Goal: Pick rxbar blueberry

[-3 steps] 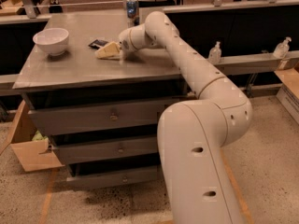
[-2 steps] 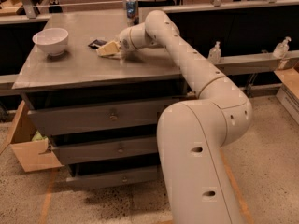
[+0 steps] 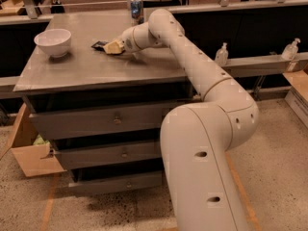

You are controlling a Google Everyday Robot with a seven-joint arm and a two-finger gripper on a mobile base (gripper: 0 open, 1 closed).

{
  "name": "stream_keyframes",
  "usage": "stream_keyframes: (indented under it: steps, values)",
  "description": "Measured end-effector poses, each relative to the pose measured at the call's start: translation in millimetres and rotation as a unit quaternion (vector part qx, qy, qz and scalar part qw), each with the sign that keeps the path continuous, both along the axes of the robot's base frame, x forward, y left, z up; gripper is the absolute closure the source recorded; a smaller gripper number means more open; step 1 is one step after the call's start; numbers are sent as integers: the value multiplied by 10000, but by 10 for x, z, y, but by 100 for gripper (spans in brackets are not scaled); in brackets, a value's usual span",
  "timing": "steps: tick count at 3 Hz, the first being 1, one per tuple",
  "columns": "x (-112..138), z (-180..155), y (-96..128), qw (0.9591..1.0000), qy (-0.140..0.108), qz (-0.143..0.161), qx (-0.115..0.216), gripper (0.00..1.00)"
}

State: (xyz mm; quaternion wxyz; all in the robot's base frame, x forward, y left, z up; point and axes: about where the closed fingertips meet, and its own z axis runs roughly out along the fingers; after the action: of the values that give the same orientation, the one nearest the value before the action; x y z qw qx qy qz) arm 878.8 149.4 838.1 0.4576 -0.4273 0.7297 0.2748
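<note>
The rxbar blueberry is a small dark flat bar lying on the grey cabinet top, left of middle. My gripper is low over the top at the bar's right end and covers part of it; only the bar's left end shows. My arm reaches in from the lower right across the cabinet.
A white bowl stands at the left of the top. A blue-and-silver drink can stands at the back edge behind my wrist. The cabinet has drawers below. A cardboard box sits on the floor at left. Two bottles stand on a ledge at right.
</note>
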Motion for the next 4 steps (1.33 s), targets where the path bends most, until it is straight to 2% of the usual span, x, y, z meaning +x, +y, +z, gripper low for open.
stream_keyframes:
  steps: [1,2,3,4]
  values:
    - [0,1,0,10000,0,0,0,100]
    - [-130,274,-134,9994,-337,36,-99,100]
    - [-510,966,-590,9907,-1322,50,-318,100]
    - [-1128,1612,-859,9739,-2168,274,-615,100]
